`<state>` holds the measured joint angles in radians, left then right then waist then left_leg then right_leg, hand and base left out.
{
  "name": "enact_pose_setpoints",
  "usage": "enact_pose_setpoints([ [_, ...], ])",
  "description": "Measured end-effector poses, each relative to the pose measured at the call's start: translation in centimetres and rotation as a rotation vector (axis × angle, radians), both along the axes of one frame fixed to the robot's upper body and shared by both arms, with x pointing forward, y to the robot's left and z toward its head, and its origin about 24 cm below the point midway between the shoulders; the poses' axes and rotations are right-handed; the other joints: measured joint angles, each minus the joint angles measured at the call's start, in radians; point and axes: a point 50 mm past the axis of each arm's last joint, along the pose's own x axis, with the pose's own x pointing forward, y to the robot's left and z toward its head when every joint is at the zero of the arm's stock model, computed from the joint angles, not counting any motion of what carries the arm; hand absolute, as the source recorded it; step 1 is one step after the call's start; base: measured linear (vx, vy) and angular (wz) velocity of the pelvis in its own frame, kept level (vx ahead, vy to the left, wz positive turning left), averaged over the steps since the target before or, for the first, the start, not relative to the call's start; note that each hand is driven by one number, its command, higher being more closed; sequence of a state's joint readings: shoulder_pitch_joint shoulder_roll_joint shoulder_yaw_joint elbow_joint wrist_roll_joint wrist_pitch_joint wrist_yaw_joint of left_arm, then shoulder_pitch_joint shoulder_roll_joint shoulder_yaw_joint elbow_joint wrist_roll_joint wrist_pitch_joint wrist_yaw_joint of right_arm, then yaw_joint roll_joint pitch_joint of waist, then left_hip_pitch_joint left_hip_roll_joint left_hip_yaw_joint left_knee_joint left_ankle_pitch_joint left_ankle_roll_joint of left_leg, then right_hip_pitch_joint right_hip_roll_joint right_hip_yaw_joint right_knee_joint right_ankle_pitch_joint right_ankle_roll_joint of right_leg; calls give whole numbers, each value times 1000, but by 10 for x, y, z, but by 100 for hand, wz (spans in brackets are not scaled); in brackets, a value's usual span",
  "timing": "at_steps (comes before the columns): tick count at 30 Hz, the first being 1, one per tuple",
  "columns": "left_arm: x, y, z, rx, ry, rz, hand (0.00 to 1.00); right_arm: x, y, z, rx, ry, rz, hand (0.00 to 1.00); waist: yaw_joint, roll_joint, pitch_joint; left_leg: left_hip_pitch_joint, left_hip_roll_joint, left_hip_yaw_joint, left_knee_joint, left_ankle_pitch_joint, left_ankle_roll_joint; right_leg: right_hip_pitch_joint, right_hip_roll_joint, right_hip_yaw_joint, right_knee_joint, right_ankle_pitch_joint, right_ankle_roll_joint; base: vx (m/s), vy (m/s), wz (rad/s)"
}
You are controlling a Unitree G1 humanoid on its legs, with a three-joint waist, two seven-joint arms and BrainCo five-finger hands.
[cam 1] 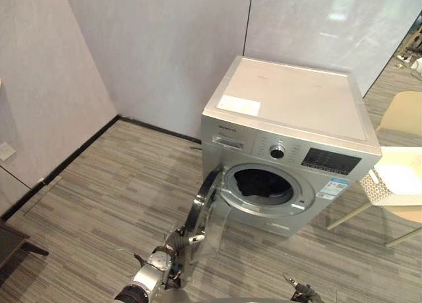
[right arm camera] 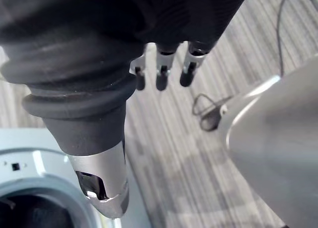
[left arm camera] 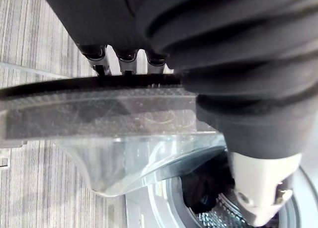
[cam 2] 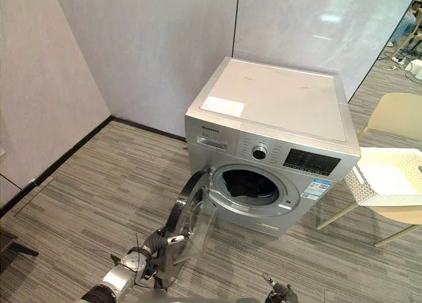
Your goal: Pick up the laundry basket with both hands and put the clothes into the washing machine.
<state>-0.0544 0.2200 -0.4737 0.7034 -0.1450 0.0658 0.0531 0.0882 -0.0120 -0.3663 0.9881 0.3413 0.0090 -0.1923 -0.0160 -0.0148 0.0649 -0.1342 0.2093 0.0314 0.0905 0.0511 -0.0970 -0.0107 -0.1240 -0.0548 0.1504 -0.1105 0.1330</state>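
Note:
A silver washing machine (cam 1: 290, 105) stands in the middle with its round door (cam 1: 208, 207) swung open towards me. Dark clothes (cam 1: 260, 183) lie inside the drum. My left hand (cam 1: 173, 247) is at the door's outer edge. In the left wrist view its straight fingers (left arm camera: 99, 59) rest against the door's black rim (left arm camera: 99, 111), with the thumb (left arm camera: 261, 188) on the near side. My right hand (cam 1: 302, 292) hangs low over the floor, its fingers (right arm camera: 161, 71) straight and holding nothing. A white perforated laundry basket (cam 2: 386, 181) sits on a chair to the right of the machine.
A beige chair (cam 1: 403, 115) and its legs (cam 1: 349, 216) stand to the right of the machine. Grey walls close off the back and left. Striped grey floor (cam 1: 119, 184) lies open to the left of the door. A dark piece of furniture (cam 1: 10, 240) shows at the lower left.

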Motion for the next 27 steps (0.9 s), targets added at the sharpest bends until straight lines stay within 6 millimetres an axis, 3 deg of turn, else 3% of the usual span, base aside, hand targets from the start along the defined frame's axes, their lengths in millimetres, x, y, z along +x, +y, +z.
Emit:
enact_pose_setpoints([
  [1,0,-4,0,-15,1,-7,0,-1,1,0,1,0,-4,0,-1,-16,3,6,-10,3,-11,-7,5,-6,-12,1,-6,9,-14,-85,38,-3],
  [2,4,-11,4,-44,-19,-18,0,-2,3,-1,10,2,-17,0,-4,-35,24,-36,-42,-3,139,-30,24,-15,-45,4,0,13,-18,-57,109,-5],
  [3,3,-24,6,-90,-25,-43,0,-3,0,-1,3,6,-21,0,-5,-24,32,-50,-74,1,256,-125,28,-10,-49,10,7,11,-12,-55,130,-12],
  [4,2,-35,10,-131,-43,-64,0,-7,-5,-1,-8,16,-19,0,-8,2,25,-40,-74,1,247,-183,10,-11,-40,26,8,3,7,-52,119,-25],
  [5,1,-44,15,-167,-68,-94,0,-11,0,-3,5,29,-7,0,-11,-10,29,-30,-87,15,240,-190,12,-13,-46,57,3,2,7,-29,89,-28],
  [10,1,-50,17,-200,-85,-109,0,-18,11,-6,33,48,29,0,-24,-28,22,2,-97,42,163,-179,-3,-9,-43,115,-70,35,-16,39,42,-26],
  [13,3,-57,19,-196,-88,-152,0,-28,10,-7,33,71,14,0,-28,-41,4,7,-103,-5,56,-122,-26,-27,-30,93,-114,69,-20,90,-56,7],
  [18,11,-77,26,-217,-114,-218,0,-25,2,-5,14,53,-18,0,-33,-14,17,-11,-82,-22,-49,-43,-23,-84,-1,83,-121,86,-17,147,-101,1],
  [22,37,-83,34,-155,-152,-280,0,-2,9,1,19,-32,-15,0,-37,-45,42,-26,-60,35,-58,-41,-24,-135,16,115,-122,113,-12,38,-33,-41],
  [25,78,-89,58,-60,-266,-304,0,21,14,10,7,-134,8,0,-54,-69,68,-40,-51,140,-57,-46,-19,-199,22,182,-153,189,-3,-74,41,-99],
  [27,118,-93,91,-9,-382,-263,0,29,13,16,0,-183,0,0,-75,-84,92,-57,-49,235,-22,-83,-4,-262,25,267,-153,231,13,-93,59,-112],
])
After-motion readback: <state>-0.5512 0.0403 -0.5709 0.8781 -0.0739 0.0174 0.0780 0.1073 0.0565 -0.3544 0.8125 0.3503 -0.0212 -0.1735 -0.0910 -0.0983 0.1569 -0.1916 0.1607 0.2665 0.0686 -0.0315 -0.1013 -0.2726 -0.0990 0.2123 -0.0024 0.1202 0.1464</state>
